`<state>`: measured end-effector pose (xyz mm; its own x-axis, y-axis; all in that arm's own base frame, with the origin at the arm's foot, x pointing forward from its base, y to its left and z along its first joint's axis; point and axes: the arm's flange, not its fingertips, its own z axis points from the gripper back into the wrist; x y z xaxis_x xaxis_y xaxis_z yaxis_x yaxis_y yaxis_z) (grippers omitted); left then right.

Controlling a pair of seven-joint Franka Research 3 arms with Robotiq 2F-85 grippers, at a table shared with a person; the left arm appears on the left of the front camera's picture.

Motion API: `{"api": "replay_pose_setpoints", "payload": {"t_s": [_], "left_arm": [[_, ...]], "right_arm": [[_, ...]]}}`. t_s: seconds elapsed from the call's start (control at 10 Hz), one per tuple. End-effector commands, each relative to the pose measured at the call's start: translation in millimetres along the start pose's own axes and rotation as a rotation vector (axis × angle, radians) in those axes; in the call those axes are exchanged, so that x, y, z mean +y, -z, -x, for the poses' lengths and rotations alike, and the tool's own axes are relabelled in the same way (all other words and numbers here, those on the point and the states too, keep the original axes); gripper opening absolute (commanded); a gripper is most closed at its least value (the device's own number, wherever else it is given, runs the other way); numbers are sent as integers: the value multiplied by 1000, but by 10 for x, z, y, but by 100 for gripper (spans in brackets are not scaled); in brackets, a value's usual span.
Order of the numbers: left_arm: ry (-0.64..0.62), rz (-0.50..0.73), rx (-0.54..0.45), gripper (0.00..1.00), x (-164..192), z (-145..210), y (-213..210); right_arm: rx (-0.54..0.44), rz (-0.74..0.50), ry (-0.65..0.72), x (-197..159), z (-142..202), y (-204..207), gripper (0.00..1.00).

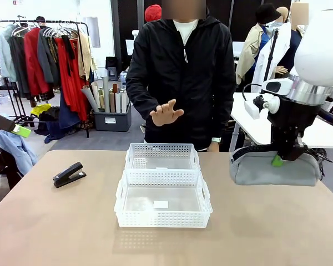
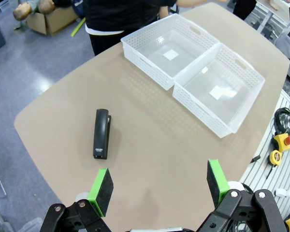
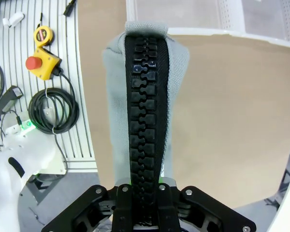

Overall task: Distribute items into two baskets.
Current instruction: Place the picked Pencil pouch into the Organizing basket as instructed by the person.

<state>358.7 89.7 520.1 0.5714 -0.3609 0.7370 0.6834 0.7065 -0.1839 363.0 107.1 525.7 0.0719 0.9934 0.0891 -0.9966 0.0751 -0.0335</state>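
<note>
**Soft pouch clamped at the zipper, stapler waiting**

The soft grey fabric pouch with a black zipper edge (image 1: 261, 170) hangs directly beneath the right gripper (image 1: 277, 161), whose jaws are clamped together on the zipper seam near its middle. In the right wrist view the pouch (image 3: 117, 111) runs straight out from between the fingers. It looks light and limp, so it will probably sag and swing. The stiff zipper ridge is the surest place to hold it, since bare cloth could slip from the pads.

Towards the table's middle from that gripper sit two white perforated plastic baskets touching end to end: one (image 1: 164, 219) nearer the robot and the other beyond it, below a person's raised hand (image 1: 166, 112).

The small black desk stapler (image 2: 101, 134) lies ahead of the left gripper (image 2: 158, 182), whose jaws are spread wide and hold nothing. It looks rigid, denser and smooth, so gripping across its narrow body should suit it best.
</note>
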Motion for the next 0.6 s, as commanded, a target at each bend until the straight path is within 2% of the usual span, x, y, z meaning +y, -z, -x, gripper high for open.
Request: {"api": "replay_pose_setpoints", "payload": {"t_s": [0.0,0.5], "left_arm": [[-1,11,-16,100,-5,3,-2],[-1,11,-16,100,-5,3,-2]], "right_arm": [[2,-2,13,11,0,-32,0],[2,-2,13,11,0,-32,0]]}}
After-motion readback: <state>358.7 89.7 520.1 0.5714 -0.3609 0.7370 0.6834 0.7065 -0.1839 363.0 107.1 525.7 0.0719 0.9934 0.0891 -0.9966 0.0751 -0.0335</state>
